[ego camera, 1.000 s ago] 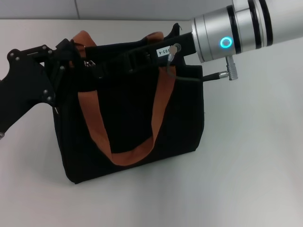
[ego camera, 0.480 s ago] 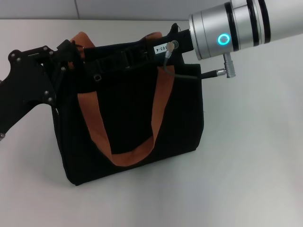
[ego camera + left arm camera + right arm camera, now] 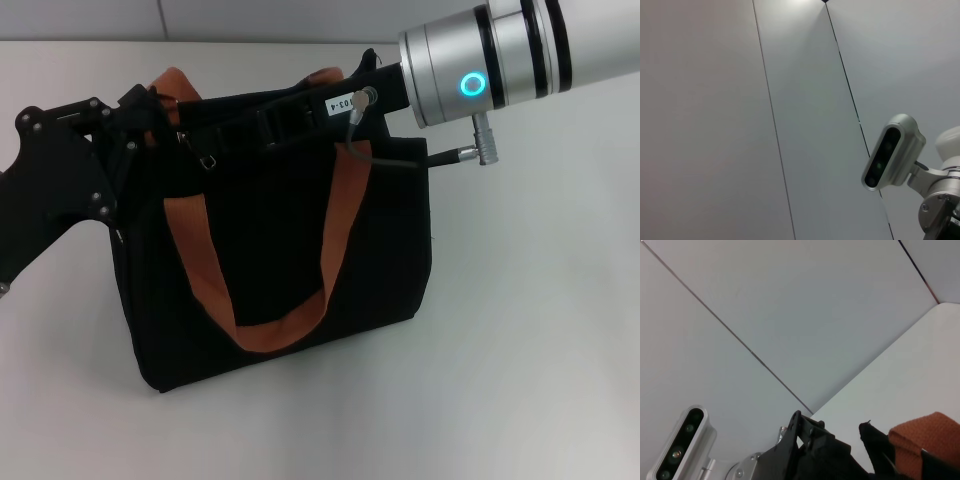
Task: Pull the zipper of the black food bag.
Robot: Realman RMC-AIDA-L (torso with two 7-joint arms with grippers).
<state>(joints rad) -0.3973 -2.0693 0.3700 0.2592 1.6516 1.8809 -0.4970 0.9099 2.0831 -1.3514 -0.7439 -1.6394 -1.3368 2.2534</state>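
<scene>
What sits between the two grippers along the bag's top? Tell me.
In the head view, the black food bag's top edge with the zipper spans between left gripper and right gripper.

we see the black food bag [image 3: 270,260] with orange-brown handles [image 3: 205,270], a silver arm [image 3: 500,60] with a glowing cyan ring, on a white table [image 3: 530,350]
</scene>
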